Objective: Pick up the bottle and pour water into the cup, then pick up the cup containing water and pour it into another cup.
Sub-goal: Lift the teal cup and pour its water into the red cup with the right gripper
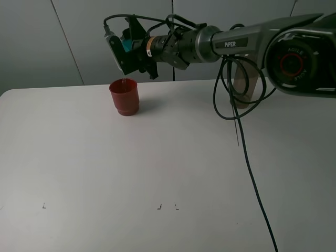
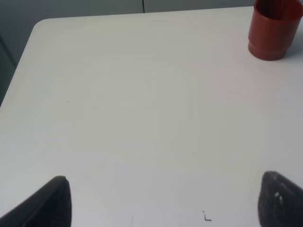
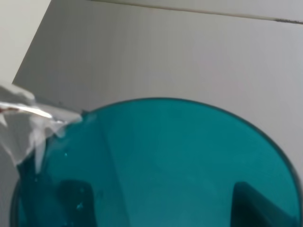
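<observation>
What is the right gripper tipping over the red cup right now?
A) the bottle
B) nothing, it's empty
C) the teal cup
C: the right gripper is clamped on the teal cup, tilted above the red cup, with water at its rim.

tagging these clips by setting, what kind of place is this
Most likely a robotics lab test bench: a bare white table with small placement marks, plain grey wall panels behind, and a cabled robot arm whose tool tips a teal cup over a red cup.
</observation>
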`<state>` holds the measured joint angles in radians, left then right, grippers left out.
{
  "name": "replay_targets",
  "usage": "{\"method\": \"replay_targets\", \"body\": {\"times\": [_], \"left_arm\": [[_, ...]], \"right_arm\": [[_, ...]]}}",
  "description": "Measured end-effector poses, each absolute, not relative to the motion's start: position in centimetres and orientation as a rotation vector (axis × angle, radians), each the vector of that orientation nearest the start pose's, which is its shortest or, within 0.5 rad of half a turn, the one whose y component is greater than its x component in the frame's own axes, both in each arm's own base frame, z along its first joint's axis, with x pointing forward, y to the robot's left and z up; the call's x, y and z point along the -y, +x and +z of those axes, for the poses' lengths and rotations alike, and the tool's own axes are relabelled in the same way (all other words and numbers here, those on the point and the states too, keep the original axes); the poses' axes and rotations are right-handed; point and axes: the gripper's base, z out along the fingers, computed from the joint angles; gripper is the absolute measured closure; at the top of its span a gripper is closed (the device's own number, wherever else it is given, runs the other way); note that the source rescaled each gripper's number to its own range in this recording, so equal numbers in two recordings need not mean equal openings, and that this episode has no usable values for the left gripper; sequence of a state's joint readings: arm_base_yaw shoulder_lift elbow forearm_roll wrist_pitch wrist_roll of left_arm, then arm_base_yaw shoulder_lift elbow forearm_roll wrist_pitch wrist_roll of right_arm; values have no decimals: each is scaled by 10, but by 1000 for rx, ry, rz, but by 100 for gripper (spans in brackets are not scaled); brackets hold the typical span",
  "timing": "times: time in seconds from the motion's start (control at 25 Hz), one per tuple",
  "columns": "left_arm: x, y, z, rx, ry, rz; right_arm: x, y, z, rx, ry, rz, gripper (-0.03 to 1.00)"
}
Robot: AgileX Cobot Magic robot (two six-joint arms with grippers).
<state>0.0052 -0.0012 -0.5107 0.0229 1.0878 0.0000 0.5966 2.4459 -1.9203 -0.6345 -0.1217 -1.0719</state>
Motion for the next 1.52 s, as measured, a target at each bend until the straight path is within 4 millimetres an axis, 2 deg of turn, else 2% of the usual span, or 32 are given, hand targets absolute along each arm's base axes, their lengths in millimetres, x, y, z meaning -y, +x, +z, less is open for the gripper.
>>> {"method": "replay_targets", "body": {"times": [0.56,1.52], "left_arm": [[-2,-7,278,-2059,-7,31],[-2,-7,278,-2059,-7,31]], "right_arm": [[-322,463,158,-590,-1903,-794,92],[-323,462,160,-544,-1900,-813,92]]}}
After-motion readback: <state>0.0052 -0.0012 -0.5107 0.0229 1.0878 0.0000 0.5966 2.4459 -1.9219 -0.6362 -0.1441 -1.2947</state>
